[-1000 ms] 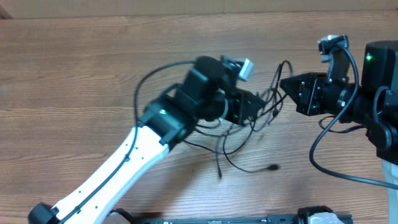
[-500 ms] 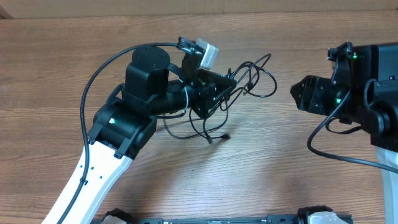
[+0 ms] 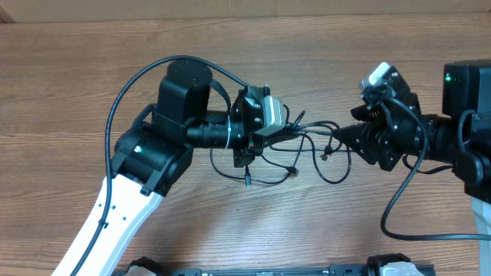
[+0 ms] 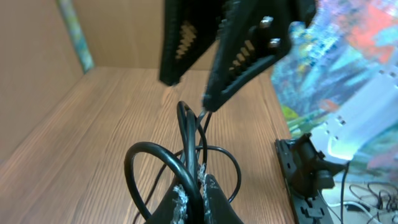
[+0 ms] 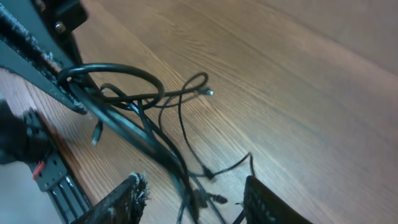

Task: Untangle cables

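Note:
The cables (image 3: 307,129) are thin black cords bunched in loose loops at mid-table, with small plug ends hanging off them. My left gripper (image 3: 291,127) is shut on the left side of the bunch; the left wrist view shows several strands of cord (image 4: 186,134) pinched between its fingers (image 4: 214,196). My right gripper (image 3: 343,139) faces it from the right. It stands open, with strands of the cables (image 5: 146,137) running between its fingers (image 5: 127,199) and nothing pinched. The right gripper (image 4: 217,56) also shows just beyond the cord.
The wooden table (image 3: 92,84) runs bare around the bunch. A loose loop of cord (image 3: 334,182) sags toward the front, and a plug end (image 3: 248,182) hangs below the left gripper. A black rail (image 3: 268,270) lies along the front edge.
The left gripper pulled the bunch to the left and then settled slightly back right, still shut on it. The right gripper opened, backed off to the right, then came back in around the strands.

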